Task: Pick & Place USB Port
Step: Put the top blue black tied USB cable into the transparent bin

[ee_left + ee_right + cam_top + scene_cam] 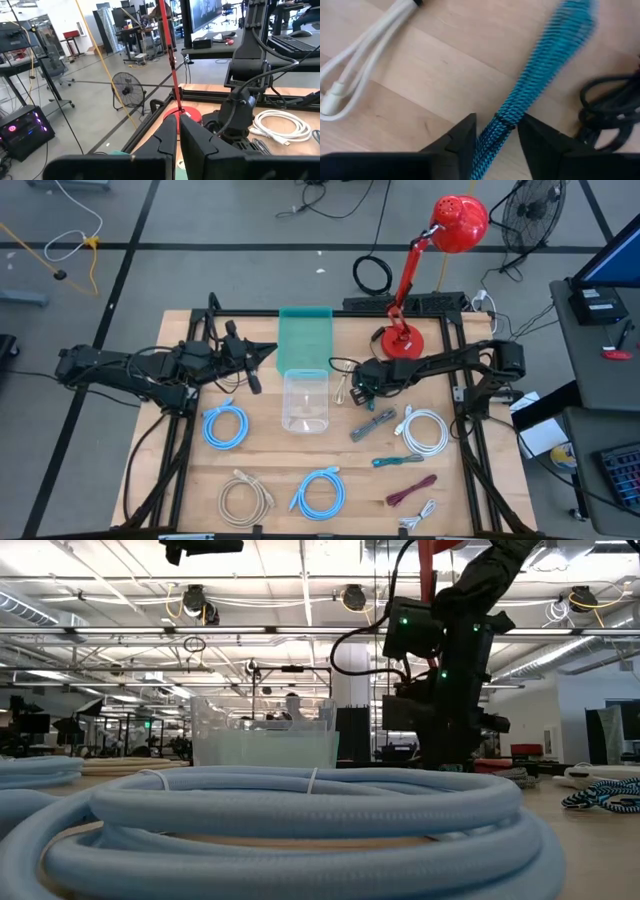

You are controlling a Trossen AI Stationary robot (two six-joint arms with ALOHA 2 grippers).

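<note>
Wooden table [270, 470], right gripper [496, 131] astride blue braided cable [540, 65]

Overhead looks down; low level; wrists close.

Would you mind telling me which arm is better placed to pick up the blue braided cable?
The right. The right gripper already straddles the blue braided cable, fingers either side. The left gripper is shut, near the green lid.

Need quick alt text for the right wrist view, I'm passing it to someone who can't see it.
The right gripper is low over the wooden table, its jaws either side of a blue braided cable running diagonally away. A white cable lies to one side of it and a black cable to the other.
</note>
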